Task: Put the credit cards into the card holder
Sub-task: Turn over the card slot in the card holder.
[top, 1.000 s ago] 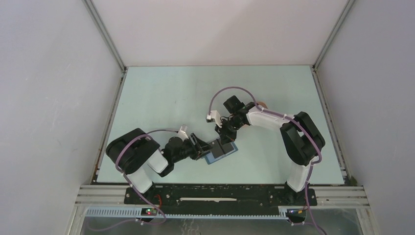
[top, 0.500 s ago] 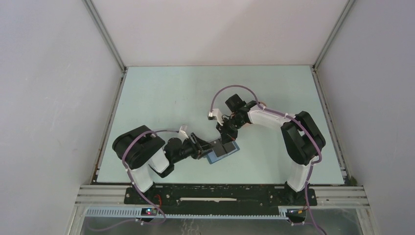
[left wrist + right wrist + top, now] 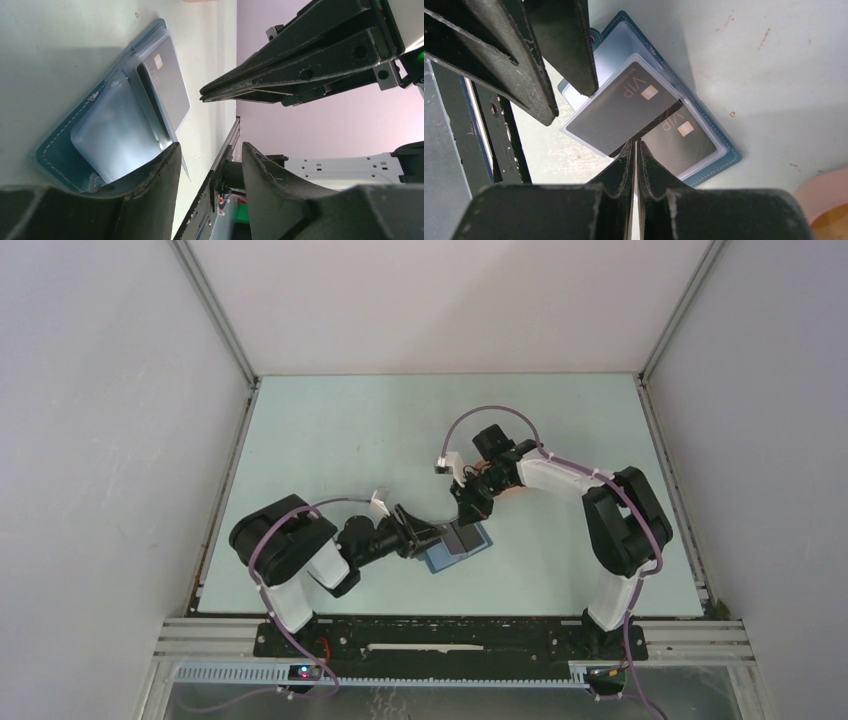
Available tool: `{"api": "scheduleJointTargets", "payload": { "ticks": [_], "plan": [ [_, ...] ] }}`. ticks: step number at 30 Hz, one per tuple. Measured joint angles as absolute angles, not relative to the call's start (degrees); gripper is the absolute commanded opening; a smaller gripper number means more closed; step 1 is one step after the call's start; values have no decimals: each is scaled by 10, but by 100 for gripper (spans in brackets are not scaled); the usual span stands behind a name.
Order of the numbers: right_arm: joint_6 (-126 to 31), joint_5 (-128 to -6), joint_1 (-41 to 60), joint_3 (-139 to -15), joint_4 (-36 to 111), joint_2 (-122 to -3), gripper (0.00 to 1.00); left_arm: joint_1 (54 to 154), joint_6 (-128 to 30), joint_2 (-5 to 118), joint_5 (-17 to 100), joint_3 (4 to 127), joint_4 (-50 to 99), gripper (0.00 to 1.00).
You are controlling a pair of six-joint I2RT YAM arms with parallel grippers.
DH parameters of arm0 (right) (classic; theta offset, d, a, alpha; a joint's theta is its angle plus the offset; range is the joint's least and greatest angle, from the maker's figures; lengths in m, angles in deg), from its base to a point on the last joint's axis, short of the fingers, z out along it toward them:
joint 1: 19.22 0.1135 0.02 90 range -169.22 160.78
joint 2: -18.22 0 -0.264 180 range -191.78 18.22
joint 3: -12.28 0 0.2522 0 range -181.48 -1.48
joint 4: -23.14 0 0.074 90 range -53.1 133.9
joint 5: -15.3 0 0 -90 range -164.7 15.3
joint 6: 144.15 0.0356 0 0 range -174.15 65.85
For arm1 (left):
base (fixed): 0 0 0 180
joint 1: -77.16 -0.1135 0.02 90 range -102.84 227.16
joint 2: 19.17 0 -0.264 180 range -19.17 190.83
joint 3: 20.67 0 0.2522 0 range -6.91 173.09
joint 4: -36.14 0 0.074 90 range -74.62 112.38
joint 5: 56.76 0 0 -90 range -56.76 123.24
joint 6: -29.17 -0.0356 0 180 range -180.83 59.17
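Dark cards (image 3: 624,107) in open blue holder (image 3: 52,150)

Right gripper (image 3: 467,519) is shut and empty over the blue card holder (image 3: 440,560), left gripper (image 3: 424,538) alongside.

The card holder (image 3: 112,125) has a stitched, leather-look cover and glossy clear plastic sleeves; cards (image 3: 624,107) smooth dark plastic; table (image 3: 774,75) matt, scuffed.

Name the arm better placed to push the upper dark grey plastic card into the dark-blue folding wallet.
Probably right: the right gripper is shut and empty by the upper dark grey plastic card over the dark-blue folding wallet; the left gripper stands open at its edge.
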State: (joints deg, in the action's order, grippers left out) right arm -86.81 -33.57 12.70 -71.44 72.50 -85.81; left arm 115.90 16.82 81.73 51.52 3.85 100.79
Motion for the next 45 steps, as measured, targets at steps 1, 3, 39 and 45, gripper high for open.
{"api": "scheduleJointTargets", "payload": {
  "ticks": [1, 3, 39, 45],
  "plan": [
    [-868, -335, 124, -714, 725, -857, 10, 1159, 169, 817, 516, 41, 1008, 53],
    [-867, -335, 120, -714, 725, -857, 11, 1159, 171, 817, 518, 43, 1008, 53],
    [-728, -308, 144, -840, 849, -1009, 11, 1159, 172, 817, 544, 60, 1016, 58],
    [-729, -307, 133, -841, 856, -1008, 11, 1159, 172, 820, 545, 65, 1015, 59]
  ]
}}
